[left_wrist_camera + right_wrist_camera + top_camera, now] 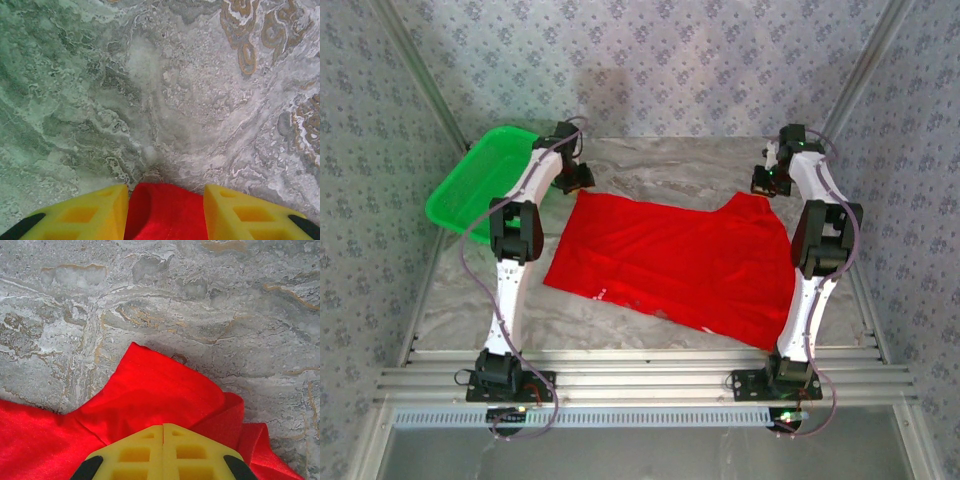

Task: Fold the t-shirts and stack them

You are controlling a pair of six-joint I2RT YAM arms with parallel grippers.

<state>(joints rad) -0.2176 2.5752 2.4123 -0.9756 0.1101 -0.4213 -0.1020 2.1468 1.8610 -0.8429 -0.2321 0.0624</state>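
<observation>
The red t-shirt (670,262) lies spread out nearly flat on the marble-patterned bench (650,165), between the two arms, with its long side across the bench. A few small white marks show at its near-left edge; the print itself I cannot see.

The left tool (165,216) is at the far-left corner of the shirt. Its yellow fingers (75,217) stand apart, and the red edge lies in the gap between them, not yet pinched. The right tool (163,452) is at the far-right corner. Its fingers are pressed together, and the cloth gathers up toward them, so I judge it is clamped on the corner of the shirt.

In my judgement the task is at its beginning: I see no clear fold in the shirt and no stack anywhere. All the folding is left to do.

The green plastic basket (480,180) stands at the far-left of the bench, apart from the shirt.
</observation>
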